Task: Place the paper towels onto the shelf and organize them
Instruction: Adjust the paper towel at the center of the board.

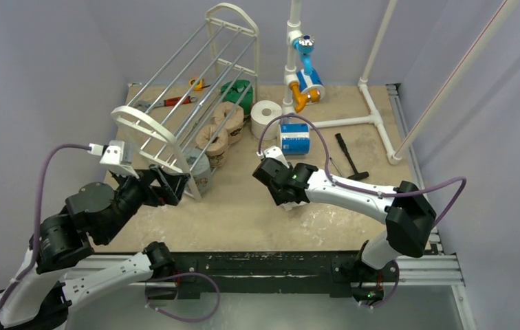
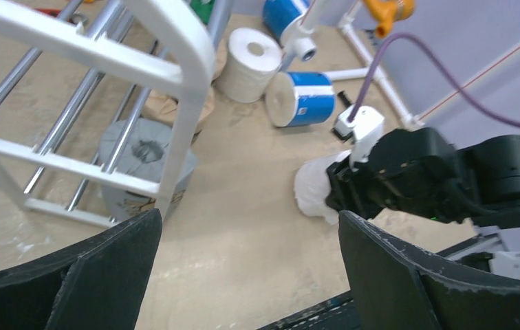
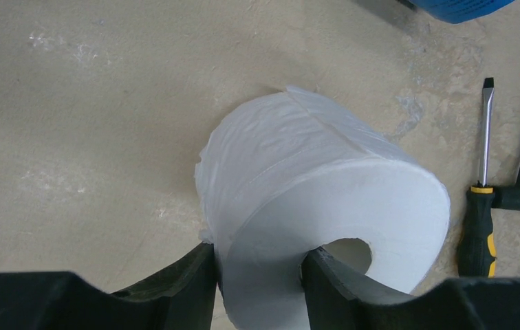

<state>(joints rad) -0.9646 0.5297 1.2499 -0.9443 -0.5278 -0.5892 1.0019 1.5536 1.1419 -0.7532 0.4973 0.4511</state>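
Eight paper towels show: an upright white roll (image 1: 266, 118), another white roll (image 3: 326, 185), a blue-and-white roll (image 1: 294, 137) on the table, a second blue-and-white roll (image 1: 310, 82) by the pipe frame (image 1: 343, 122), one green roll (image 1: 238, 93), one grey roll (image 1: 200, 172), and two tan rolls (image 1: 214, 141), though the rods may hide a third. There is one shelf (image 1: 138, 118) and one pipe frame. Loose tools number four: one screwdriver (image 3: 477, 230), one black hammer-like tool (image 1: 345, 151), one orange-handled tool (image 1: 195, 84) and one red-handled tool (image 1: 175, 101).
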